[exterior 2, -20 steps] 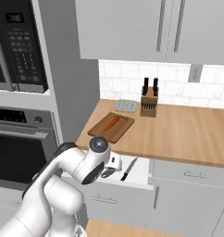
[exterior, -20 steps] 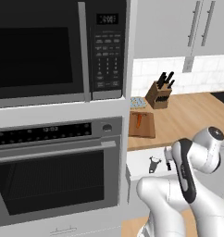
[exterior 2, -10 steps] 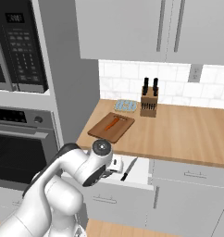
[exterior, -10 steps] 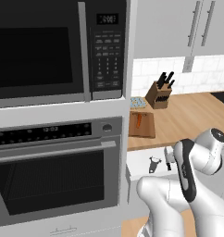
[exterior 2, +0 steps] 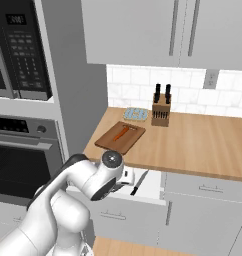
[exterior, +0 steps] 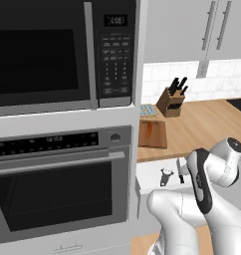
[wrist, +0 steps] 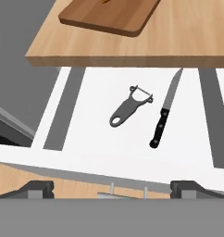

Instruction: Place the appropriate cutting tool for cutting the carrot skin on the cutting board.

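Change: little is altered from a second ago; the arm is seen edged slightly nearer the open drawer, so the approach is judged barely begun.
Claw: the gripper is held wide apart above the drawer's front edge, with nothing between its fingers.
Peeler: the peeler is lying flat in the drawer, untouched, just beside the knife.
Board: the cutting board is resting on the counter above the drawer, with the carrot on it.
Meaning: a descent onto the peeler's handle, not the knife, is judged to be needed next.
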Robot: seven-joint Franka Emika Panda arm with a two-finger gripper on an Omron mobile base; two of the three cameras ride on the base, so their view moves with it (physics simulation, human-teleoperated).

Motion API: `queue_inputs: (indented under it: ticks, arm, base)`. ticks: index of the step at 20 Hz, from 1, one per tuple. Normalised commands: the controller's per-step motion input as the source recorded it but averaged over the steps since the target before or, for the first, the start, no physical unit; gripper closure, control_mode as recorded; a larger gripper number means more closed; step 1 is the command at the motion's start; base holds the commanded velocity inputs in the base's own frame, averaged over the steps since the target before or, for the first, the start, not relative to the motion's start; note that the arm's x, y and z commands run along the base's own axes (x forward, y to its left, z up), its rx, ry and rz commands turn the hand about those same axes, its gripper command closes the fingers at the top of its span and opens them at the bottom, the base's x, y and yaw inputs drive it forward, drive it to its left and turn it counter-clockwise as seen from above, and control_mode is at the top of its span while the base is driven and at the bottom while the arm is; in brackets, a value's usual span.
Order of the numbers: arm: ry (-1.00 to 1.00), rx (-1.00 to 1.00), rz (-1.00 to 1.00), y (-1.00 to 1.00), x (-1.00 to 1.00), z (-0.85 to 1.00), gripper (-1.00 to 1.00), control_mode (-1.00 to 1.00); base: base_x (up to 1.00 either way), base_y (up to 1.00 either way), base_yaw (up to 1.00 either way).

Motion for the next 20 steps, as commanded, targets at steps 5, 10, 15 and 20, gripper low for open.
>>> queue_inputs:
  ticks: [5, 10, 15, 20]
  arm:
    - [-0.05, 0.00, -0.01, 0.11, 0.14, -0.27, -1.00, -1.00]
    - [-0.20, 0.00, -0.01, 0.37, 0.27, -0.51, -1.00, -1.00]
    - [-0.04, 0.00, 0.00, 0.10, 0.12, -0.11, -1.00, -1.00]
    - [-0.02, -0.03, 0.00, 0.37, 0.24, -0.52, -1.00, -1.00]
  base:
    - [0.00, 0.00, 0.00]
    - [0.00, 0.00, 0.00]
    - [0.00, 0.00, 0.00]
    - [0.00, 0.00, 0.00]
